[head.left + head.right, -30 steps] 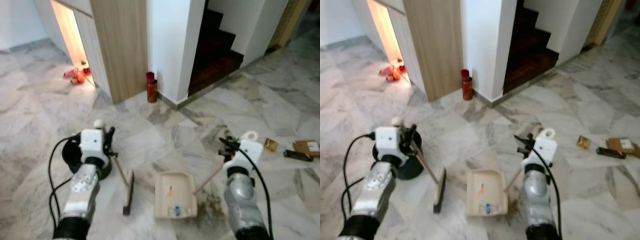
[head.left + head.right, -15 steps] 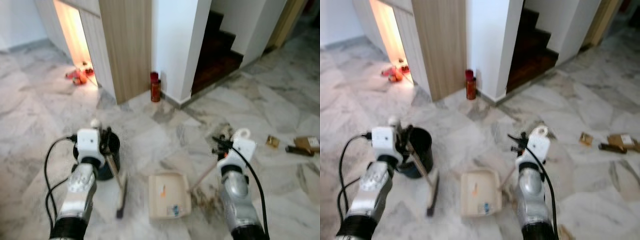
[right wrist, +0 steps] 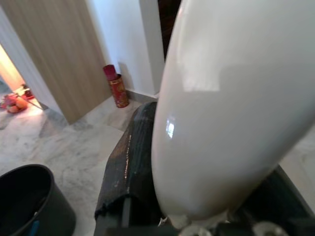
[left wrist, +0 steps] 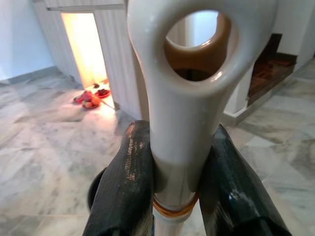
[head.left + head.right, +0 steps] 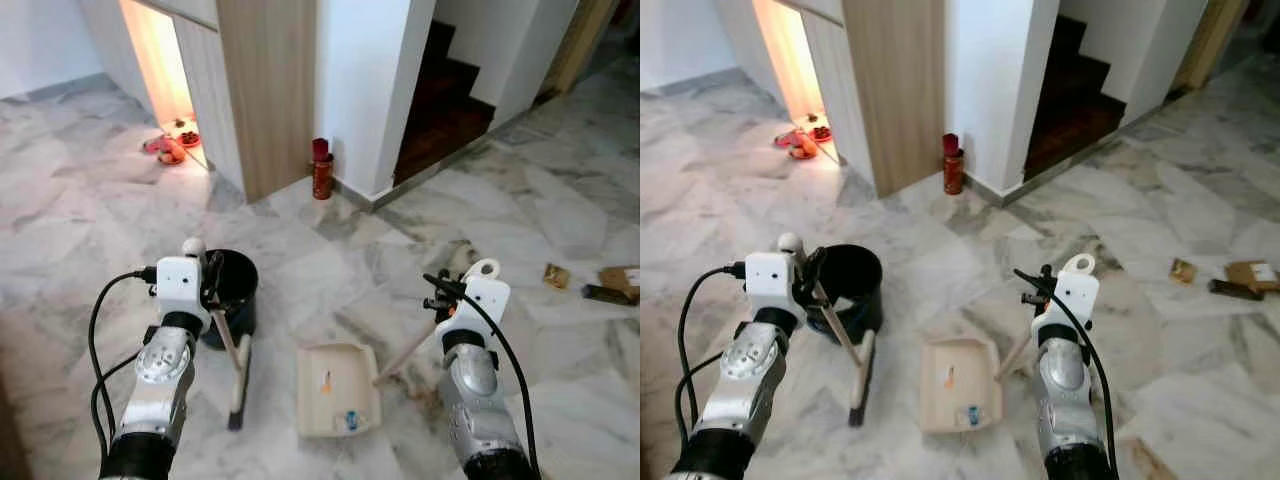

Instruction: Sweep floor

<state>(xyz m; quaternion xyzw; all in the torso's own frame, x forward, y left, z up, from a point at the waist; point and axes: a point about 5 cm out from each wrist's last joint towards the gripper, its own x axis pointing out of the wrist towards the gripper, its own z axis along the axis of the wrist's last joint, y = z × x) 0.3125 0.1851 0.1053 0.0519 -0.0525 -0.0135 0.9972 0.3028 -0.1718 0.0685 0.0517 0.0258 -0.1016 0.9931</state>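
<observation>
Left pincer (image 4: 172,182): closed tight on the brush (image 5: 238,372) handle, its head resting on the floor (image 5: 90,240) below, ready to push dirt sideways.
Right pincer (image 5: 437,297): clamped on the dustpan (image 5: 335,390) handle, pan flat on the floor between both arms to catch sweepings.
Scraps (image 5: 347,419): already in the pan.
Bucket (image 5: 232,293): just beyond the left pincer, likely for emptying.
Litter (image 5: 555,275): well off past the right pincer, unswept.

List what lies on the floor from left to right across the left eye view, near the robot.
Black bucket → broom → dustpan → brown scraps by the right edge.
</observation>
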